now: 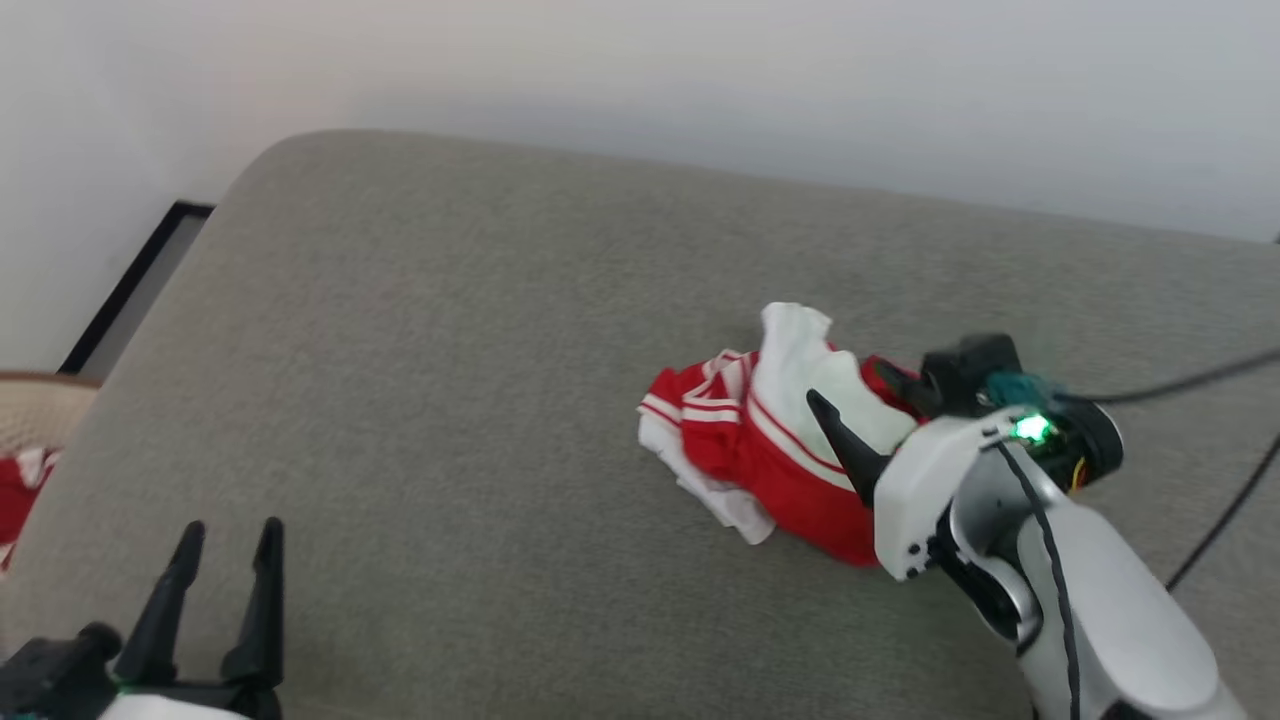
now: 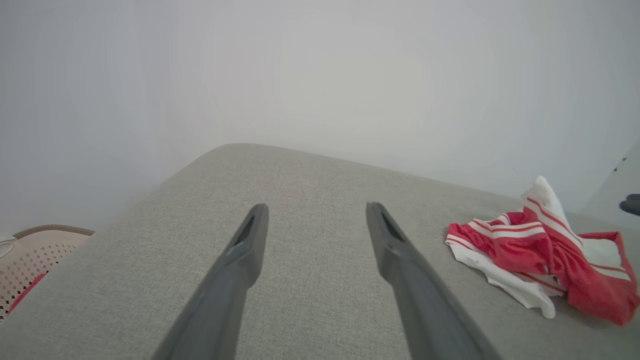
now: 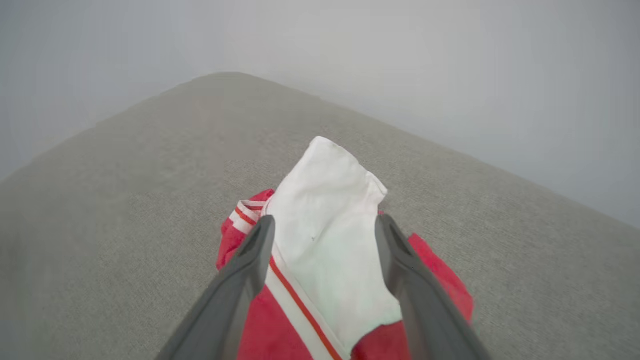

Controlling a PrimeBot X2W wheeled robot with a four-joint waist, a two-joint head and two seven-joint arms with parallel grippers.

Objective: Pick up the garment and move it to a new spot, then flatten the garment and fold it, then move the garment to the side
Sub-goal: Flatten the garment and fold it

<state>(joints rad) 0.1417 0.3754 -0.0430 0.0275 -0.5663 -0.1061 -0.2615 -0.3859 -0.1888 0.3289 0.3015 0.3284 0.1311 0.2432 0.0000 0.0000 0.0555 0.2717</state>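
Jaws gape on the left gripper point(image 2: 315, 210) and on the right gripper point(image 3: 325, 220), the right one poised over the crumpled garment point(image 1: 760, 450) on the grey cushion point(image 1: 450, 350): soft, light cloth, likely best pinched at its raised white fold.

A broad grey woven-fabric cushion point(image 1: 450, 400) meets a plain pale wall point(image 1: 700, 70) at the far side. Left of it, a beige perforated plastic basket point(image 2: 35, 255) holds a red-and-white cloth point(image 1: 15, 490), with black skirting along the wall's foot beyond.

Bright, soft, even light from above. Right of the left hand point(image 2: 316, 212), the jersey point(image 2: 540, 260) throws a thin shadow on the grey upholstery point(image 2: 310, 170). Wrist views bend at their edges (wide lens); nearby fingers point(image 2: 235, 280) blur.
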